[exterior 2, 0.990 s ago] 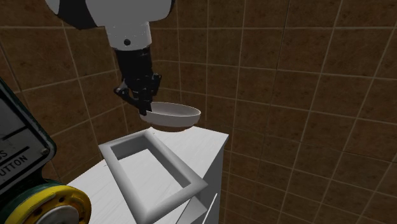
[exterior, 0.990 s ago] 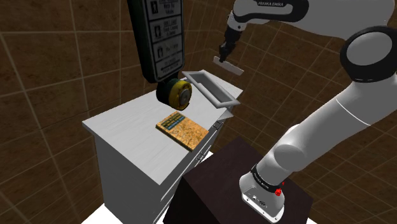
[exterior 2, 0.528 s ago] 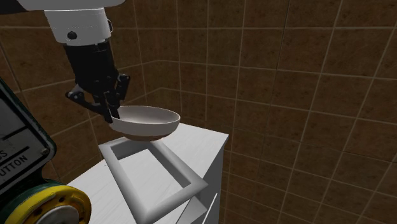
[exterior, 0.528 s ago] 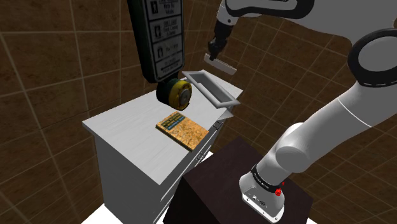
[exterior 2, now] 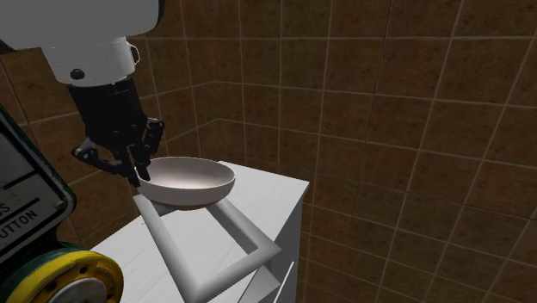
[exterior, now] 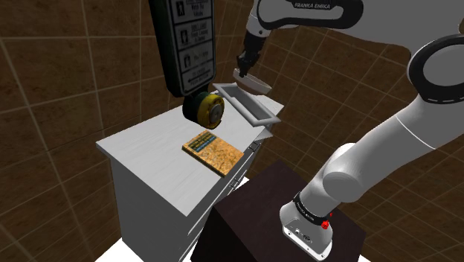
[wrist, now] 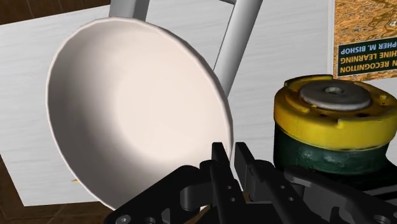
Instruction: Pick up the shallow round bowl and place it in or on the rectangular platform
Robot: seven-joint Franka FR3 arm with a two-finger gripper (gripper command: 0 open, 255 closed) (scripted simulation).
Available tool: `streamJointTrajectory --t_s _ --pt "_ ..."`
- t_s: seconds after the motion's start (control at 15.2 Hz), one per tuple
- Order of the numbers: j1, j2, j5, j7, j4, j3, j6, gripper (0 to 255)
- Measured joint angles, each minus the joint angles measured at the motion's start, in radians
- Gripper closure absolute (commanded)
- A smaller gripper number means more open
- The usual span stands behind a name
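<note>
Here, the shoulder view takes in the whole white worktop [exterior: 149, 152]. On it a cork-patterned book [exterior: 212, 149] and a yellow-and-green drum [exterior: 204, 109] sit near the grey rectangular platform [exterior: 262, 117]. The wrist view shows the end effector [wrist: 230, 154] up close, its fingers nearly together and pinching the rim of the shallow white bowl [wrist: 133, 108]. The bowl hangs over the platform's far end; whether they touch cannot be told. It is lower and closer to the platform than half a second ago.
</note>
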Motion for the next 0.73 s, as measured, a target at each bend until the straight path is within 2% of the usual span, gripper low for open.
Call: streamJointTrajectory --t_s 0.73 --pt "-0.002 0.015 -0.007 0.017 -0.133 -0.002 0.148 255"
